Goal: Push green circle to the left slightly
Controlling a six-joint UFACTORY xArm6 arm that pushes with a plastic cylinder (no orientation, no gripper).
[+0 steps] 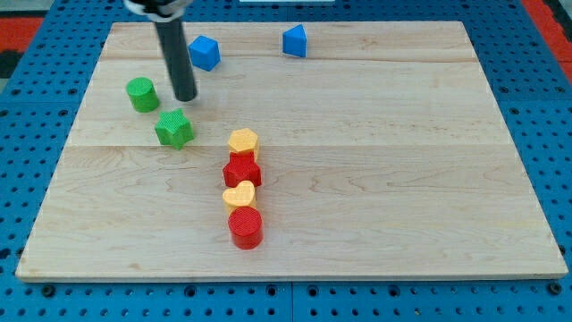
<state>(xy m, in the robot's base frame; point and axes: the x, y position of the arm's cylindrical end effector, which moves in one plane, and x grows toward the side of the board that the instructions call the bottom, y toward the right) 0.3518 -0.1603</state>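
Observation:
The green circle (141, 94) is a short green cylinder at the upper left of the wooden board (375, 179). My tip (185, 98) is the lower end of a dark rod and rests on the board a little to the right of the green circle, with a small gap between them. A green star (173, 128) lies just below my tip.
A blue block (205, 52) sits just right of the rod near the view's top, and another blue block (295, 41) lies further right. A column in the middle holds a yellow hexagon (242, 141), red star (242, 170), yellow heart (239, 194) and red cylinder (245, 227).

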